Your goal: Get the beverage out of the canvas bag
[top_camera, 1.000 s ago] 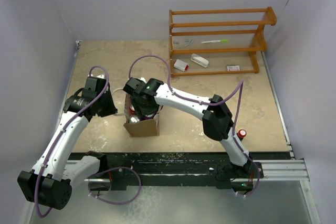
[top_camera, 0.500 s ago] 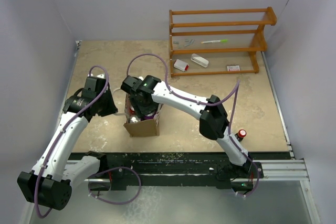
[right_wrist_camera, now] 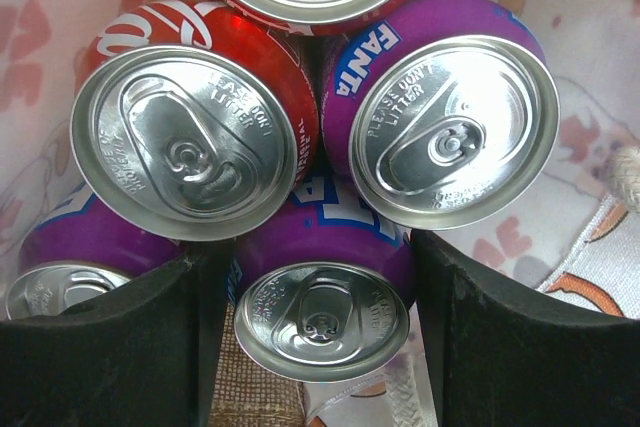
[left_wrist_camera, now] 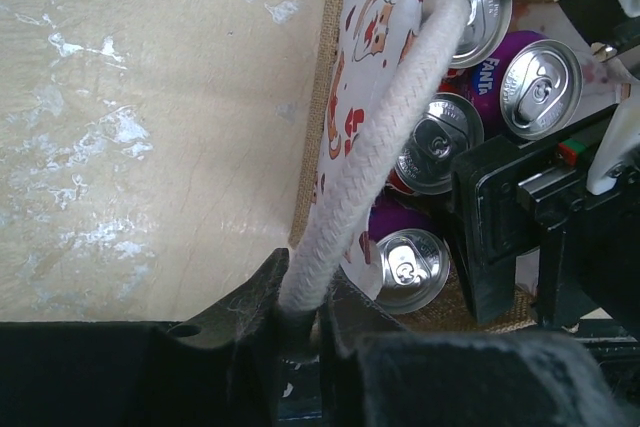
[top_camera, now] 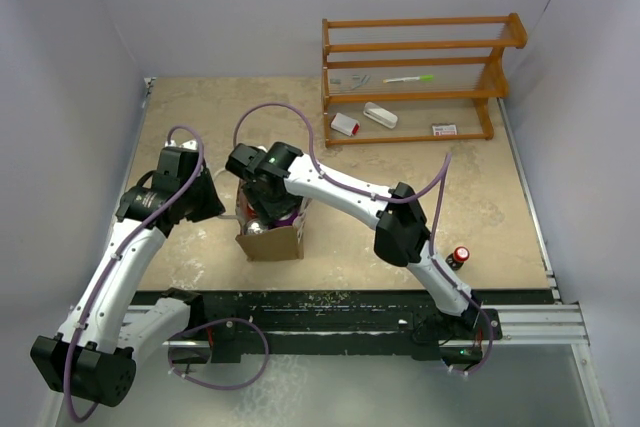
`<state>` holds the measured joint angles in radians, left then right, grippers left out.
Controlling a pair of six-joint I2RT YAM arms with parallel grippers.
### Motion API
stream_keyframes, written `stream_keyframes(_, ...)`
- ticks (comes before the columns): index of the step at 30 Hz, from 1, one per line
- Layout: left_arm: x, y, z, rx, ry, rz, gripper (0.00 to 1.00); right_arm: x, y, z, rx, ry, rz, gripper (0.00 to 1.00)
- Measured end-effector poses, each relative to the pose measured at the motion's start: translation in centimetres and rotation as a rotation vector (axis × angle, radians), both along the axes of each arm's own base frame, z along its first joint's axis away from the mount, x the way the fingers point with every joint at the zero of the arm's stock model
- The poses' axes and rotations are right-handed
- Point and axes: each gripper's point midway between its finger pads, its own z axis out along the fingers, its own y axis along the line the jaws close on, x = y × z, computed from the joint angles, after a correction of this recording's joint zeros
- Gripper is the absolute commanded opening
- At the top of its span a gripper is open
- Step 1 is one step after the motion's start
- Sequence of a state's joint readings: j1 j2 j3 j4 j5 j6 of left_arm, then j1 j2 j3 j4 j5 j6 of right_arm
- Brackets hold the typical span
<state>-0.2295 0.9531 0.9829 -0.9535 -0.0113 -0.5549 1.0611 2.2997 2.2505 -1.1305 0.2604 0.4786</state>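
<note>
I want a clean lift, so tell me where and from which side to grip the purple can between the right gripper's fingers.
Grip the purple can on its upper side wall, just below the rim, coming straight down. It stands upright, lid up, packed against the red can and a second purple can, so only the two flanks that the right gripper now holds leave room for the fingers.
</note>
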Motion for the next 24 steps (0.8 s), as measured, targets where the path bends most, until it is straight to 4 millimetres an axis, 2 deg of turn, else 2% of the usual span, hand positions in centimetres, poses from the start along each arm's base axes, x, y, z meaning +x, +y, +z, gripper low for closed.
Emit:
stream_keyframes(17, 0.0, -0.1, -0.4, -0.005, 0.005, -0.007, 0.18, 0.2, -0.2, 1.8, -0.01, -0.015, 0.07, 0.0)
stream_keyframes(24, -0.1, -0.1, -0.3, -0.006, 0.0, -0.007, 0.18, 0.7, 0.5, 4.9, 0.037, -0.055, 0.111, 0.0)
